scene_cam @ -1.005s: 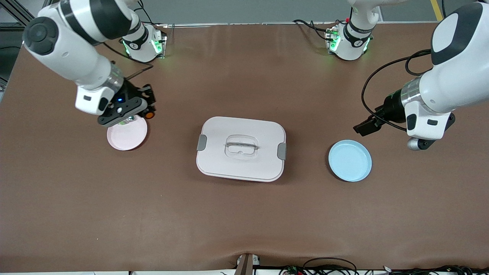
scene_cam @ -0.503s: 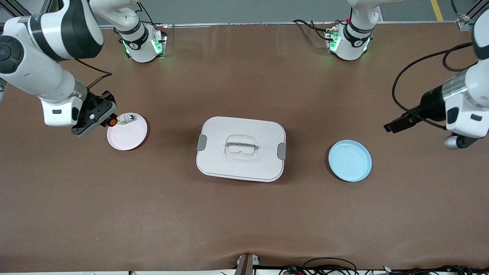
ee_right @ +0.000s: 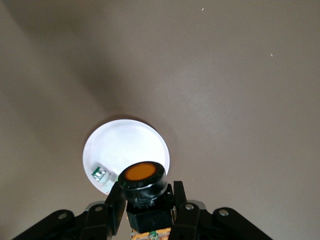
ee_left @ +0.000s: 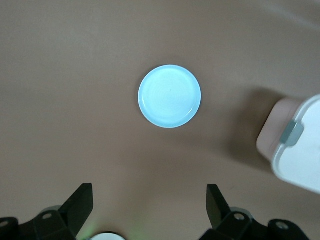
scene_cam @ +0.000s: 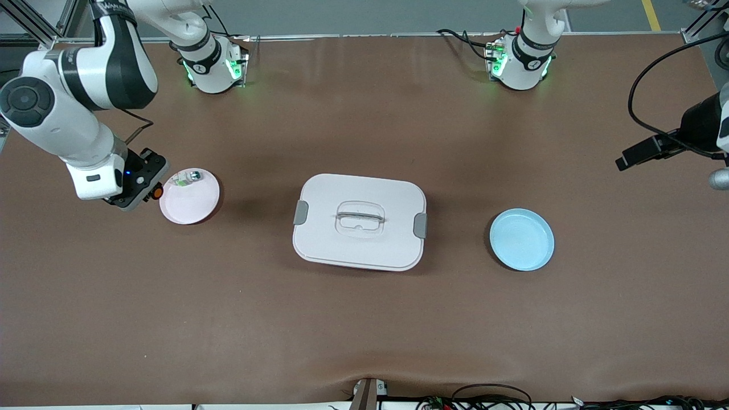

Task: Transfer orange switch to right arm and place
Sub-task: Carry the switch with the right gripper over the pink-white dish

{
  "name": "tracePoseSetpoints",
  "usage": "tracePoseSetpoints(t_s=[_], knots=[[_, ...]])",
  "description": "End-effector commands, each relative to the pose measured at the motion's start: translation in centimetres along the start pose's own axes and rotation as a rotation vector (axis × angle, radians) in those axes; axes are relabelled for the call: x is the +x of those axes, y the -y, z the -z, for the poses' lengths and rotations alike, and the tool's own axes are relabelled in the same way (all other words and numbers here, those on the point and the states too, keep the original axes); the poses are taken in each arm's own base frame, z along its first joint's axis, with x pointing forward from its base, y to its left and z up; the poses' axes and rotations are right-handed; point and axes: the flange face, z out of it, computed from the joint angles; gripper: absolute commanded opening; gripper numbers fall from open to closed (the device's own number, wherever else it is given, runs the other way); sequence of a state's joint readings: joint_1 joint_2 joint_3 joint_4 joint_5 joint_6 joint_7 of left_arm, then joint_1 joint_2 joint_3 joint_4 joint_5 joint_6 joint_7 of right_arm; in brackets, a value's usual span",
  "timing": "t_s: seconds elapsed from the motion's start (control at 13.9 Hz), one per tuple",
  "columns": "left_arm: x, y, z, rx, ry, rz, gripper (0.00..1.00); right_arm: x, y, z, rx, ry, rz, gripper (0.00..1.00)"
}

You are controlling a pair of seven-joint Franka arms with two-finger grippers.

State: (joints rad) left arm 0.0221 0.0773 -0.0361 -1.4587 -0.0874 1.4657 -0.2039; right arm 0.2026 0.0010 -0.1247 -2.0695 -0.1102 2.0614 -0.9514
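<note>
We see the right gripper (ee_right: 145,202) clamped on the orange switch (ee_right: 143,181) beside the pink plate (scene_cam: 191,200). The left gripper (ee_left: 150,205) waits with jaws apart over the worktop (scene_cam: 364,319).

There are two plates, a pink one (scene_cam: 189,200) toward the right arm's end of the table from the lidded box (scene_cam: 359,221) and a blue one (scene_cam: 521,239) toward the left arm's end from that box, which is the only box. Small parts number two: one orange switch (ee_right: 144,186), up in the air just beside the pink plate, and one green and silver part (scene_cam: 187,178) lying on that plate. Arms and grippers come as two each: the right gripper (scene_cam: 149,188) and the left gripper (ee_left: 149,212).
</note>
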Motion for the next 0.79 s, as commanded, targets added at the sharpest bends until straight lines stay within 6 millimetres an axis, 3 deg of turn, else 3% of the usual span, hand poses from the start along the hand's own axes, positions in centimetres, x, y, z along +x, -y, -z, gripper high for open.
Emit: tracePoseSetpoints(t_s=[0.0, 0.29, 0.57, 0.72], knots=[[-1.7, 0.5, 0.1, 0.061, -0.007, -0.119, 1.0, -2.1, -0.2, -2.8, -0.041, -0.013, 0.122, 0.0], [-2.4, 0.2, 1.5, 0.048, -0.037, -0.123, 1.0, -2.9, 0.2, -6.1, -0.029, -0.01, 0.154, 0.0], [-5.2, -4.1, 2.1, 0.082, -0.05, -0.209, 1.0, -3.3, 0.3, -9.4, 0.024, 0.019, 0.164, 0.02], [-4.7, -2.4, 2.0, 0.08, -0.038, -0.194, 1.0, -3.6, 0.0, -11.2, 0.043, 0.029, 0.192, 0.02]])
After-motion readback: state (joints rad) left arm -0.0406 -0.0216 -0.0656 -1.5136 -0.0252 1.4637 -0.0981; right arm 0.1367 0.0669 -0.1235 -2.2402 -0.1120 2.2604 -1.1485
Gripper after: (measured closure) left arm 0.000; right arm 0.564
